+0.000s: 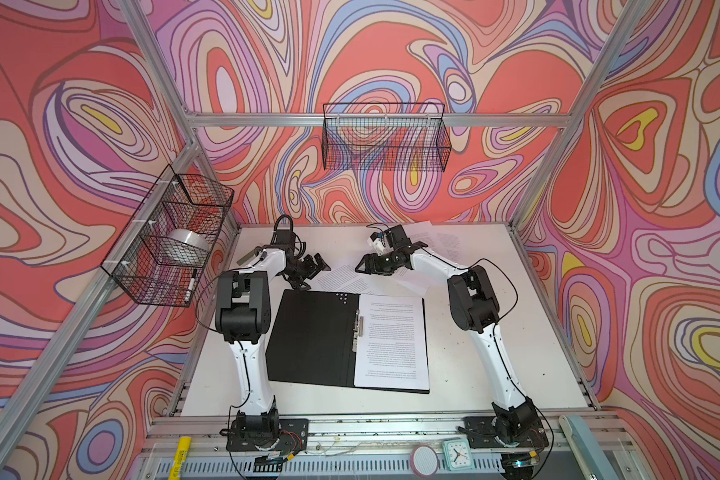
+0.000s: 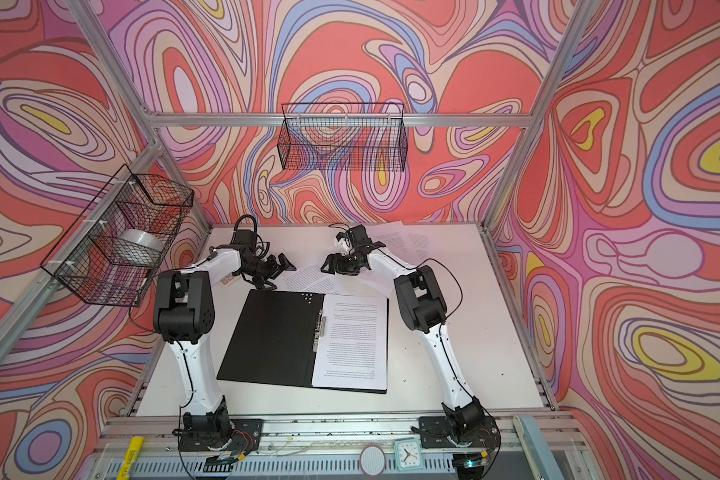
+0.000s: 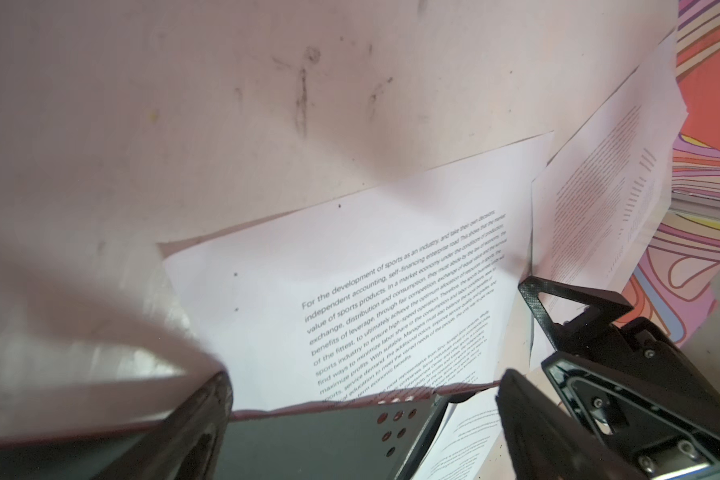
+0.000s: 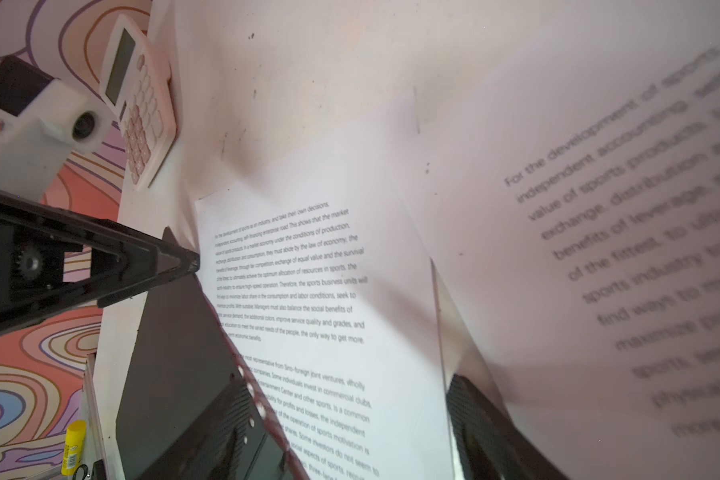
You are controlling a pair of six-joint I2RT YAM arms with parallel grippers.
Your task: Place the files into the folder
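The folder (image 1: 312, 336) lies open on the table, black inside up, metal clip (image 1: 358, 328) at its spine; its red edge (image 3: 329, 409) shows in the left wrist view. One printed sheet (image 1: 391, 340) rests on the folder's right half. More files lie loose behind it: one sheet (image 1: 341, 278) at the folder's far edge, others (image 1: 441, 241) at the back right. My left gripper (image 1: 313, 274) hovers open over the folder's far left corner (image 3: 362, 411). My right gripper (image 1: 361, 266) faces it, open, above the loose sheet (image 4: 308, 291); a blurred sheet (image 4: 599, 208) lies close beside one finger.
A white-and-pink calculator (image 4: 138, 104) lies at the table's left edge behind the left arm. Wire baskets hang on the left wall (image 1: 171, 237), holding a tape roll, and on the back wall (image 1: 385, 137). A clock (image 1: 457, 454) and a yellow glue stick (image 1: 181, 453) sit on the front rail.
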